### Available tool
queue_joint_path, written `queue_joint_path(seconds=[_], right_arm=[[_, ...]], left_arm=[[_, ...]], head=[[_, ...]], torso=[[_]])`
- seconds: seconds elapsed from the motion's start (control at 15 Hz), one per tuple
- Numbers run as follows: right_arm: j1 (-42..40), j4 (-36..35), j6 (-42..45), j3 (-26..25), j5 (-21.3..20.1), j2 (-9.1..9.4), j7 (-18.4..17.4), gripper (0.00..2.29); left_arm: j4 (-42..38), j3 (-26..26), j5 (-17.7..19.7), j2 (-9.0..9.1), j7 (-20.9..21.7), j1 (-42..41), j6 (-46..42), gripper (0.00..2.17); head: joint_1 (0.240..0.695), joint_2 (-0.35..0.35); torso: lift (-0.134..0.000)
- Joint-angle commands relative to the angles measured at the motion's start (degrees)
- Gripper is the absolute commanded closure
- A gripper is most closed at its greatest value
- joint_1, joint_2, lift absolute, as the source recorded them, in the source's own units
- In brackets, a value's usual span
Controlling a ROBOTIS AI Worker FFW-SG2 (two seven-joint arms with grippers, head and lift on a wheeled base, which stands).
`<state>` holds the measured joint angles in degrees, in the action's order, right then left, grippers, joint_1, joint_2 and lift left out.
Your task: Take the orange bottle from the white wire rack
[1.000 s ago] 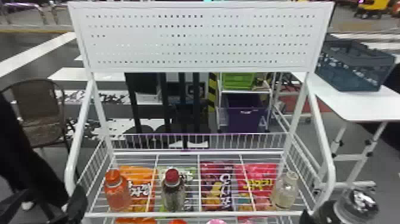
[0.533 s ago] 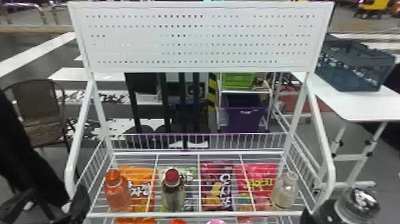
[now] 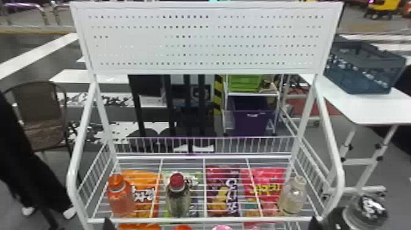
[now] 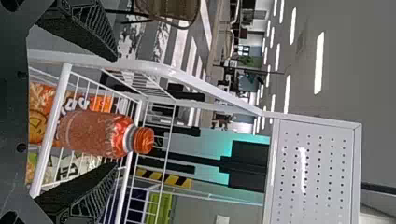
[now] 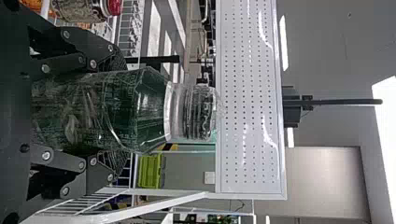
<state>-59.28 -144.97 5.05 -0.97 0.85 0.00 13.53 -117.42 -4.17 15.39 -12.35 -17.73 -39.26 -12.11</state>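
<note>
1. The orange bottle (image 3: 120,198) stands upright in the white wire rack (image 3: 198,219), behind its front rail; the left claw (image 4: 114,112) is open, fingers spread, the bottle nearer one finger.
2. If the claw advances off-centre, that finger may tip the bottle; lifting too low could snag it on the rail.
3. The right claw (image 5: 119,111) grips a clear bottle (image 5: 144,112); a careless swing could knock that against the rack's side.
</note>
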Motion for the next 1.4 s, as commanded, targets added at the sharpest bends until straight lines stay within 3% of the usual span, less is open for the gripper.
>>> queue_joint_path(seconds=[0.0,0.33,0.53,0.93,1.33], right_arm=[[-0.2,0.3,0.3,-0.3,0.1,0.05,0.0,0.86],[-0.6,0.2,1.1,-0.5,0.2,0.05,0.0,0.86],[-1.2,0.3,2.0,-1.4,0.6,0.05,0.0,0.86],[-3.0,-0.1,4.0,-3.3,1.8,0.05,-0.1,0.86],[-3.4,-0.8,4.1,-3.3,1.8,0.05,0.0,0.86]], left_arm=[[8.2,-3.8,0.0,-0.13,-0.1,2.7,-8.0,0.08],[21.7,-8.8,-2.1,-0.31,1.2,10.4,-16.4,0.08],[28.5,-10.2,-4.5,-0.4,1.1,15.8,-16.9,0.08],[41.1,-10.2,-4.7,-0.04,-0.6,26.4,-16.9,0.08],[45.4,-9.5,-3.9,-0.57,0.2,31.7,-17.1,0.08]], head=[[0.499,0.0],[0.499,0.0],[0.499,0.0],[0.499,0.0],[0.499,0.0]], torso=[[0.0],[0.0],[0.0],[0.0],[0.0]])
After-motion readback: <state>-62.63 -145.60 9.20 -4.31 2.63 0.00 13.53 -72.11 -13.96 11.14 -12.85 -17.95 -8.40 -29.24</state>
